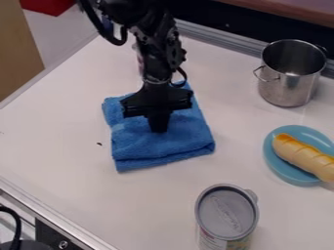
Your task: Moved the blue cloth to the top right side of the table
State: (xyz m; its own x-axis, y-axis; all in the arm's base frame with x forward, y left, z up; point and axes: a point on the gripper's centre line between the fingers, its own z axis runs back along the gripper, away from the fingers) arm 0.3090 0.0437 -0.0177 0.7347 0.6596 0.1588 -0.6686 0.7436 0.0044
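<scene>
Checking left to right: you have 1 blue cloth [159, 147] left of the table's [58, 141] centre, directly below the gripper [158, 129]; grip state, empty or holding, undeterminable. Your goal should lie rightward, near the pot [287, 88].

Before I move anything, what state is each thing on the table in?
Blue cloth: folded, lying under the gripper
Gripper: pointing down at the cloth
Metal pot: upright, uncovered
Can: upright, lid on
Plate: right side up
Bread: lying on the plate
</scene>
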